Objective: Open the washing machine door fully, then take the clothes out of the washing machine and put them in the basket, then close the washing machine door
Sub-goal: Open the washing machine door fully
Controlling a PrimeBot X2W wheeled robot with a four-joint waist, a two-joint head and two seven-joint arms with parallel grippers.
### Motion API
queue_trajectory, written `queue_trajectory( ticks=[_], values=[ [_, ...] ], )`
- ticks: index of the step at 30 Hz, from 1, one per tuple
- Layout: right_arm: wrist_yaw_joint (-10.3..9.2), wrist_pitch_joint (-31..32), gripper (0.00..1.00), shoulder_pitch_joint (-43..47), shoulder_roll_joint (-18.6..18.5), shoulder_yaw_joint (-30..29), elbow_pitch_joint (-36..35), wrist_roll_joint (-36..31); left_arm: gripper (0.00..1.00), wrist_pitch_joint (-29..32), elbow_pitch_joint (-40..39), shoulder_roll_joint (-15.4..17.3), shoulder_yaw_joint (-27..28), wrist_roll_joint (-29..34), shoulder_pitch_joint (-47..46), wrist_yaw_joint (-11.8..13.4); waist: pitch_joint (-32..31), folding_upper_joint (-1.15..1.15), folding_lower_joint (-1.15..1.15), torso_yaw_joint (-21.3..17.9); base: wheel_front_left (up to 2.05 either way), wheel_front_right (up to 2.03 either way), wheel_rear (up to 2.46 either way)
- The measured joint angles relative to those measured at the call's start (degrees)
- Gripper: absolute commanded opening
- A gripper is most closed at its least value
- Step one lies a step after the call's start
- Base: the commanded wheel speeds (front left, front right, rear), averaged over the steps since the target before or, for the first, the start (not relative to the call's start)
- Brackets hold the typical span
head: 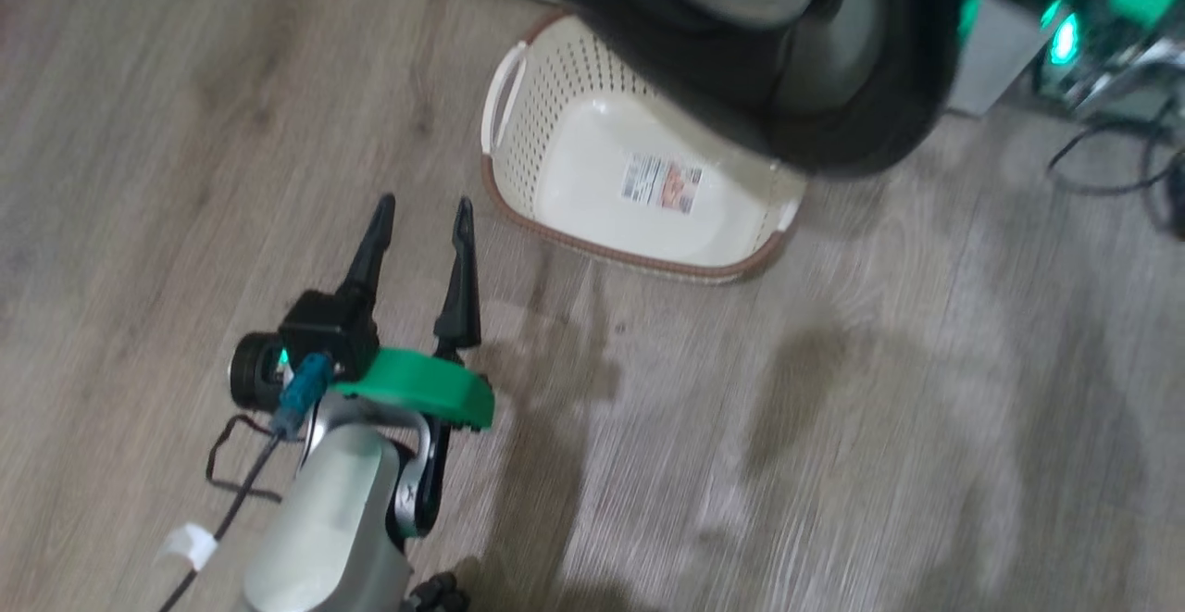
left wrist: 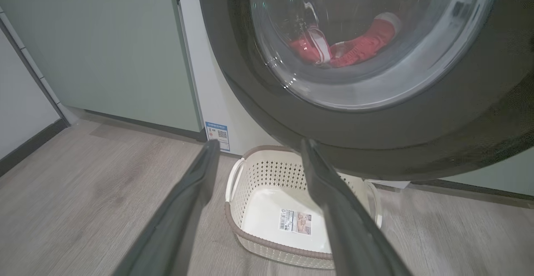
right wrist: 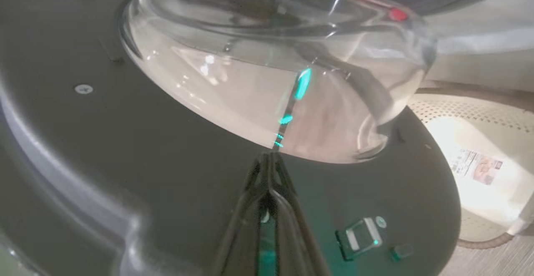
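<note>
You're on step 1, opening the door (head: pixel 861 131). It's part open, swung out over the far right side of the basket (head: pixel 542 112). The basket sits empty on the floor (head: pixel 833 408), just in front of the washer (left wrist: pixel 208 79).

R gripper (right wrist: pixel 270 155): jaws together, holding nothing. Its tips are at the door's inner face by the base of the window (right wrist: pixel 258 79); can't tell if they touch.

L gripper (head: pixel 424 206): jaws wide apart, nothing between them. It hovers above the floor, near-left of the basket.

Clothes (left wrist: pixel 358 46) lie inside the washer, seen through the window.

Next, I'd say: push the door out w/ the R tips till it stops. Keep them on the flat black face so they don't slide onto the curved window. Watch the door's low edge vs the basket. Then L can go in for the clothes.
</note>
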Motion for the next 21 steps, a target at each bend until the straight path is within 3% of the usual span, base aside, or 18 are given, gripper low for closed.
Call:
queue_trajectory(
  ticks=[7, 21],
  values=[
    [0.00, 0.9, 0.00, 6.5, 3.7, 1.3, -1.3, 0.5, 1.00, 0.0, 0.8, 0.0, 1.6, 1.8, 2.5, -1.4, -4.8, 0.00, 0.00, 0.7, 0.00, 0.00, 0.00],
    [0.00, 0.5, 0.00, 15.7, 15.7, 4.2, 1.7, 0.3, 1.00, 0.0, 2.3, 0.2, 3.2, 3.9, 7.0, -3.6, -13.3, 0.00, 0.00, 4.2, 0.00, 0.00, 0.00]
  ],
)
